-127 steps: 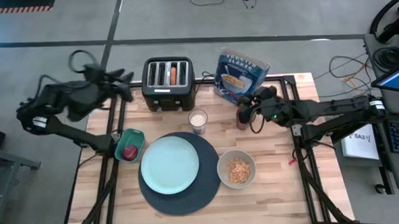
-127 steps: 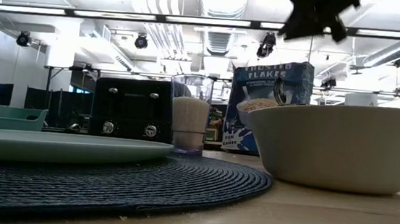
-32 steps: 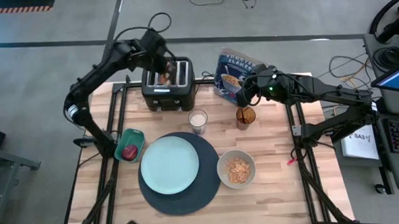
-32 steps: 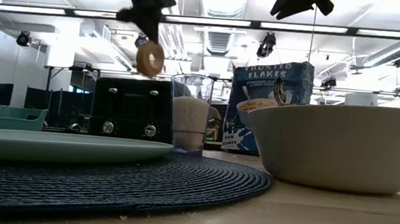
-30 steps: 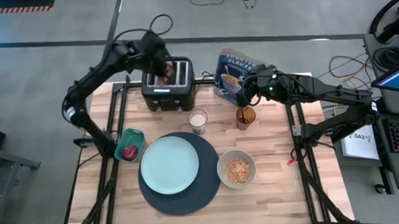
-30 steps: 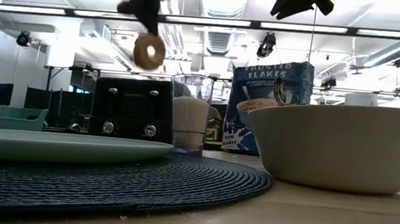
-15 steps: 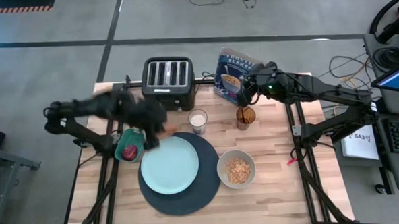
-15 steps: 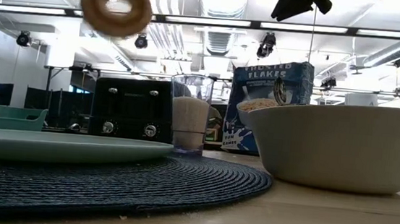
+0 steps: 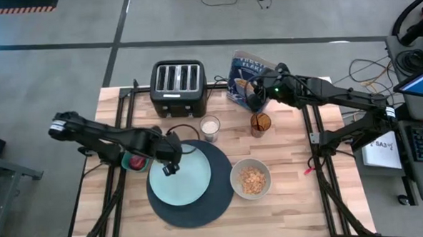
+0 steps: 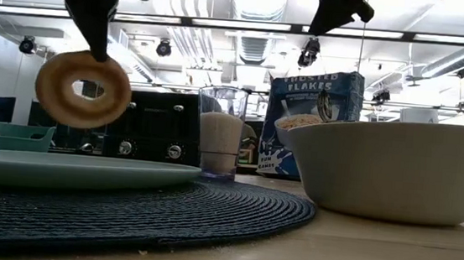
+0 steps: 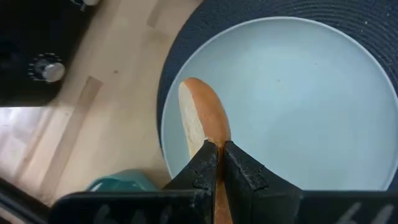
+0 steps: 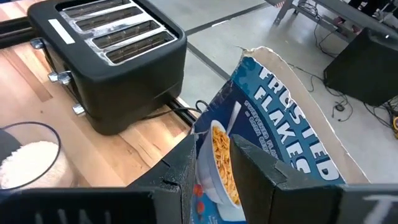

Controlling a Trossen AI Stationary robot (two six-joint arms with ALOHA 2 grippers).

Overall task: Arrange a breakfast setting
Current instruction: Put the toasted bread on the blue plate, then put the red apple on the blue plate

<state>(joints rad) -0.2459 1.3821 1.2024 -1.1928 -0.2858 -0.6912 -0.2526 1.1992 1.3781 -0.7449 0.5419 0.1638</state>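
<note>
My left gripper (image 9: 170, 165) is shut on a brown bagel (image 10: 82, 89) over the left part of the pale blue plate (image 9: 189, 178), which lies on the dark blue round mat (image 9: 201, 208). My right gripper (image 12: 214, 163) is open by the blue cereal box (image 9: 256, 72) at the far side, its fingers in front of the box's printed face without touching it. The cream bowl (image 9: 250, 179) holds cereal beside the mat. The amber glass (image 9: 259, 122) stands near the box. The dark red fruit (image 9: 137, 162) lies in the teal dish. I see no spoon. My left gripper pinches the bagel's ring at its top (image 11: 209, 140) between its two fingers (image 10: 97, 30), which point down from above. The bagel hangs on edge below the fingers, upright, clear of the plate (image 10: 85, 170).
A black four-slot toaster (image 9: 179, 85) stands at the far edge, its slots empty. A clear glass of white stuff (image 9: 210, 127) stands between toaster and mat. The teal dish (image 9: 142, 145) sits left of the plate. Bare wood lies at the near right.
My left gripper has lifted the bagel out of the toaster, carried it toward the table's near edge and come down over the plate's left part. The bagel now hangs low above the plate. My right gripper has shifted slightly toward the cereal box.
</note>
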